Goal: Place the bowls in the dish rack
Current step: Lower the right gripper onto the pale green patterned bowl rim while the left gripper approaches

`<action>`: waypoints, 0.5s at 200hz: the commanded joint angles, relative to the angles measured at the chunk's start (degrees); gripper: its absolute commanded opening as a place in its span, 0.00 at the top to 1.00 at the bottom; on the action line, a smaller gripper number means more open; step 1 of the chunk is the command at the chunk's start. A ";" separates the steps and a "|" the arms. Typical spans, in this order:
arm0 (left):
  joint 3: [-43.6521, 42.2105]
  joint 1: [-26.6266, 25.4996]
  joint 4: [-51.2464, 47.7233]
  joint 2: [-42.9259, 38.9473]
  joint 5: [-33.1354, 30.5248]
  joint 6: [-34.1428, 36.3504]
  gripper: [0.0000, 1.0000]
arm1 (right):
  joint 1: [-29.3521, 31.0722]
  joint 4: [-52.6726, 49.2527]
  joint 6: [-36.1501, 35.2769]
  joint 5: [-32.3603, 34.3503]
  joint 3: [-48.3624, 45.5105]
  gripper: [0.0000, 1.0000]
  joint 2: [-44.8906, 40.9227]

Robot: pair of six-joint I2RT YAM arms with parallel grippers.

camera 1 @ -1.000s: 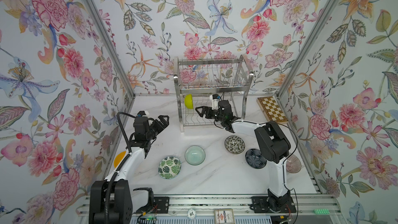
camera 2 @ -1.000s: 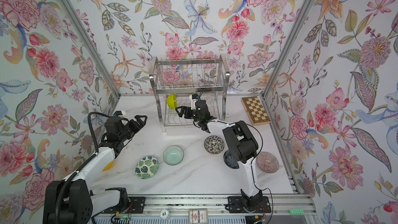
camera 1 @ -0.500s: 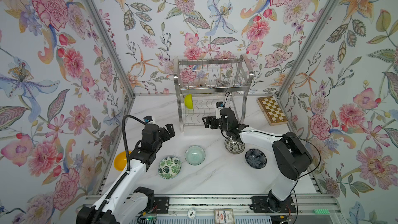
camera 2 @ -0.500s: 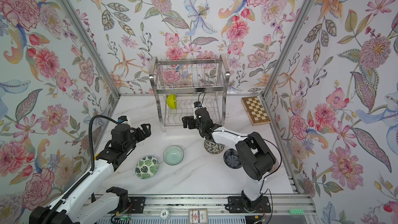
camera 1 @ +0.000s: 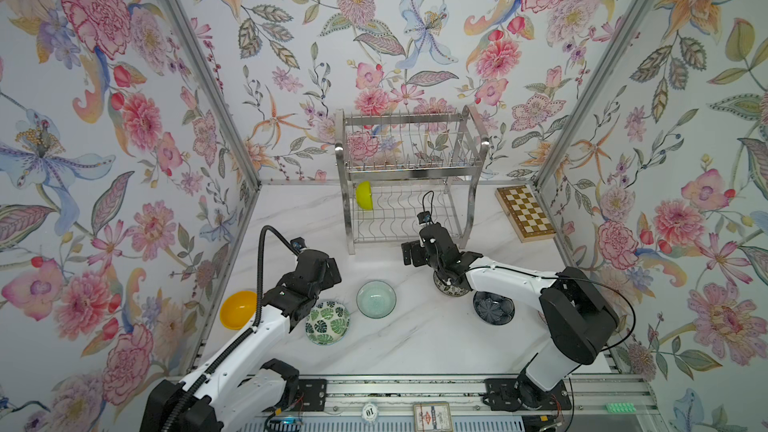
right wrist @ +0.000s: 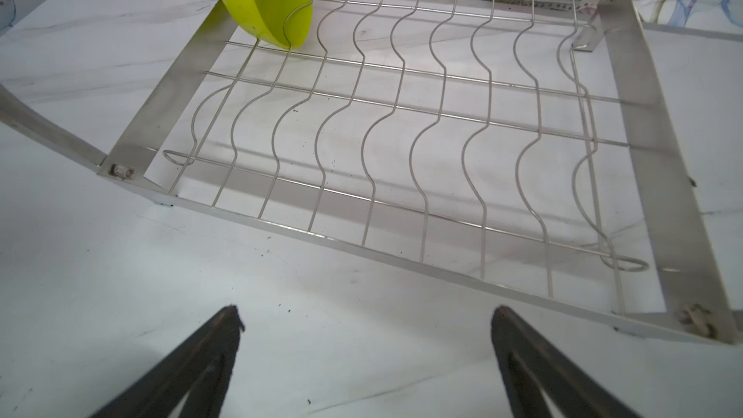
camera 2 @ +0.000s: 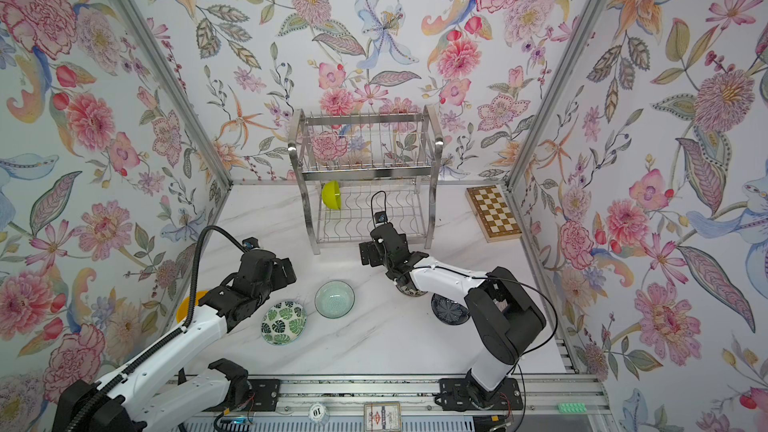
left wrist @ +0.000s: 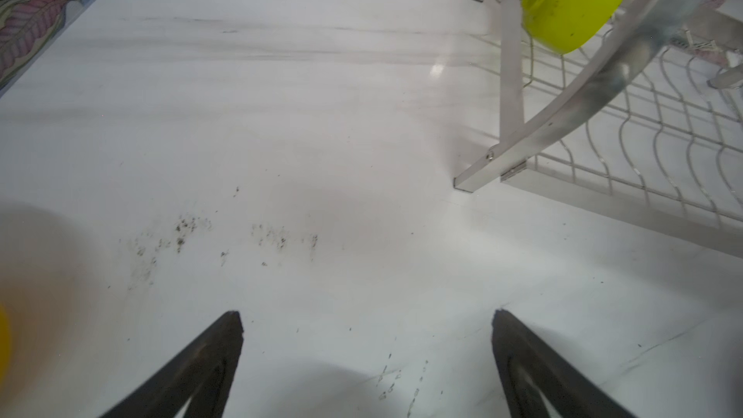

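The dish rack (camera 1: 415,171) has 2 tiers and holds 1 bowl: the lime bowl (camera 1: 364,195) stands on its edge in a wire slot at the left end of the lower tier.

6 more bowls sit upright on the table (camera 1: 415,342), in front of the rack:
- The orange bowl (camera 1: 237,309) is by the left wall.
- The leaf-print bowl (camera 1: 328,324) and the pale aqua bowl (camera 1: 376,299) are near the middle.
- The black-and-white floral bowl (camera 1: 449,289) is largely covered by the right arm.
- The dark navy bowl (camera 1: 492,310) has its far edge under that arm.
- The pinkish bowl, at the right front, is almost hidden by the same arm.

A chessboard (camera 1: 524,213) lies to the right of the rack.

The left gripper (left wrist: 366,315) is spread wide over bare table and grips nothing. The right gripper (right wrist: 366,311) is just as wide and free, facing the rack's front edge.

In the left wrist view the lime bowl is cut off by the frame and the orange bowl is only a blur at the edge.
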 commanded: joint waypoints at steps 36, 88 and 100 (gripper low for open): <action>1.41 -0.69 -8.31 0.51 2.62 -2.33 0.01 | 3.85 -5.72 -4.11 -5.74 0.71 0.01 -2.63; -3.83 -1.26 -0.94 -4.19 8.42 -5.19 0.01 | 6.99 -10.73 1.74 -13.98 0.10 0.16 -3.90; -4.15 -1.38 -0.11 -4.91 9.15 -5.38 0.01 | 8.49 -11.62 2.61 -13.62 0.20 0.20 -3.51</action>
